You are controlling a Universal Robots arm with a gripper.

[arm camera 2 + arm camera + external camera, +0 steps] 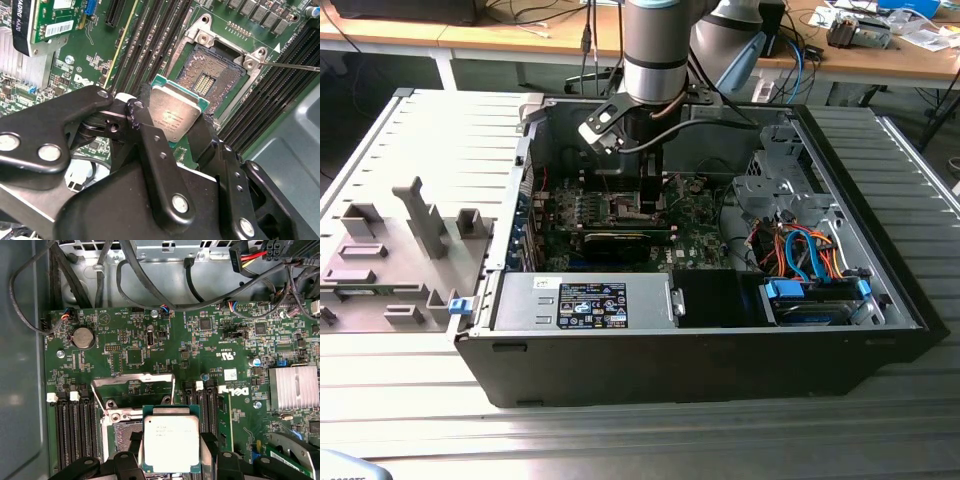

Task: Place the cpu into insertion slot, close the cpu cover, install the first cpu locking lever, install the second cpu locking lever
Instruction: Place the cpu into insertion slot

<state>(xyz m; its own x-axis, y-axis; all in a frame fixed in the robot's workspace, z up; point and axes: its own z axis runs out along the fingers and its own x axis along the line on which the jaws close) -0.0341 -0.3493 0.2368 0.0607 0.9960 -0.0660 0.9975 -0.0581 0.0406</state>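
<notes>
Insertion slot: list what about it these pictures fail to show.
First wrist view: the cpu, held in the gripper, covers most of the insertion slot.
Exterior view: the arm stands in front of it.
Second wrist view: one side lies behind the cpu.

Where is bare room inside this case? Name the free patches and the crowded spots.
Free: the open insertion slot, between the memory slots on both sides, near the held cpu. Crowded: the cables beside the drive cage.

The cpu [175,117] hovers beside the uncovered insertion slot [210,75].
</notes>
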